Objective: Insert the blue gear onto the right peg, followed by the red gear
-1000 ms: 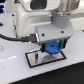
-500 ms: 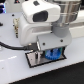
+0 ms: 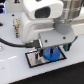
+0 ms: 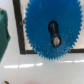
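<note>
1 blue gear (image 3: pixel 51 54), 1 grey plate (image 3: pixel 35 59), 2 pegs (image 4: pixel 56 40) showing.

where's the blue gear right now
In the exterior view the blue gear sits directly under the gripper, over the grey plate toward its exterior-view right. The wrist view shows a dark peg in its centre hole.
</note>
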